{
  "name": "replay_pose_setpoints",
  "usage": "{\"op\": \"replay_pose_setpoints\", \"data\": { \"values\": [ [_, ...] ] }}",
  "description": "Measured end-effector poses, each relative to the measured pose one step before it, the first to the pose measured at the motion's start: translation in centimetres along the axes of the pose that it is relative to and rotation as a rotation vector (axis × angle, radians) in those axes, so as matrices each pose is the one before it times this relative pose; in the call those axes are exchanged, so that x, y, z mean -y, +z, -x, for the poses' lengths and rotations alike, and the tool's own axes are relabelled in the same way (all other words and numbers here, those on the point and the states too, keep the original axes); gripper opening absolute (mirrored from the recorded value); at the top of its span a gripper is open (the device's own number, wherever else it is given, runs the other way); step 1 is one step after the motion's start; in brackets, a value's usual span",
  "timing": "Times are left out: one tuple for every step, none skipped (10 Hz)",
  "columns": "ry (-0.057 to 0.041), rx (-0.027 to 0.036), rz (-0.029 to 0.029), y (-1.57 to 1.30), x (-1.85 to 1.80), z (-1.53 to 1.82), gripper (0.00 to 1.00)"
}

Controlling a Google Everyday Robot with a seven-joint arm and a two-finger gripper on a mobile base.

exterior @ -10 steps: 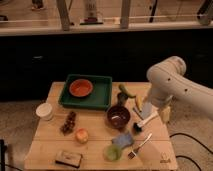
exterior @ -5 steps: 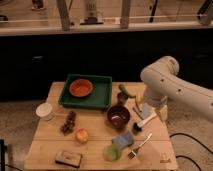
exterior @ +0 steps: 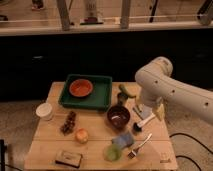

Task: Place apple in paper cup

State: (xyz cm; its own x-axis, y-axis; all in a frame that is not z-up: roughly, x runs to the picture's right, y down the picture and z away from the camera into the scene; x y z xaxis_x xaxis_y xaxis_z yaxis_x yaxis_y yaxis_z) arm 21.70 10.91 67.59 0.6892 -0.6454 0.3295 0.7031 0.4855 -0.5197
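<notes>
Judged at approach stage: claw (exterior: 143, 116) well above the table's (exterior: 50, 149) right side, just beside the maroon bowl (exterior: 119, 116), open or closed impossible to tell; apple (exterior: 81, 135) near-left, well apart; paper cup (exterior: 45, 111) at left edge; next calls for reaching left to the apple.

Light wooden bench (exterior: 97, 131) carries: green rectangular plastic tray (exterior: 102, 95) at back centre, short white paper cup (exterior: 44, 110) at left edge, dark purple grape bunch (exterior: 69, 122), small yellow-orange apple (exterior: 81, 135) just right of it, dark maroon bowl (exterior: 118, 116) mid-right, translucent green cup (exterior: 112, 152), blue sponge (exterior: 125, 141), metal fork (exterior: 140, 146), brown flat block (exterior: 68, 158) front-left. Gripper (exterior: 143, 119) well above the right side, beside the maroon bowl.
</notes>
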Motion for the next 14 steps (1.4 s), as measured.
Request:
{"op": "replay_pose_setpoints", "data": {
  "values": [
    [-0.02265, -0.00852, 0.00318, 0.025, 0.099, 0.072, 0.8],
    [-0.019, -0.00798, 0.00081, 0.076, 0.152, 0.018, 0.8],
    [-0.01719, -0.00554, -0.00298, 0.032, 0.291, 0.071, 0.8],
    [-0.0245, -0.00669, -0.00542, 0.034, 0.495, 0.116, 0.8],
    [-0.01244, -0.00152, -0.00291, 0.027, 0.247, 0.067, 0.8],
    [-0.01538, -0.00455, -0.00259, 0.01, 0.206, 0.02, 0.8],
    [-0.01075, -0.00254, -0.0012, 0.04, 0.124, 0.061, 0.8],
    [-0.0242, -0.00484, -0.00549, 0.091, 0.325, 0.046, 0.8],
    [-0.01984, -0.00451, -0.00585, -0.005, 0.385, 0.083, 0.8],
    [-0.01265, -0.00207, -0.00645, 0.053, 0.285, 0.044, 0.8],
    [-0.01597, -0.00332, -0.00415, 0.02, 0.189, 0.024, 0.8],
    [-0.01561, -0.0032, -0.00433, 0.0, 0.215, 0.053, 0.8],
    [-0.01607, -0.00143, -0.00604, 0.003, 0.313, 0.127, 0.8],
    [-0.01664, -0.0002, -0.00701, 0.025, 0.302, 0.156, 0.8]
  ]
}}
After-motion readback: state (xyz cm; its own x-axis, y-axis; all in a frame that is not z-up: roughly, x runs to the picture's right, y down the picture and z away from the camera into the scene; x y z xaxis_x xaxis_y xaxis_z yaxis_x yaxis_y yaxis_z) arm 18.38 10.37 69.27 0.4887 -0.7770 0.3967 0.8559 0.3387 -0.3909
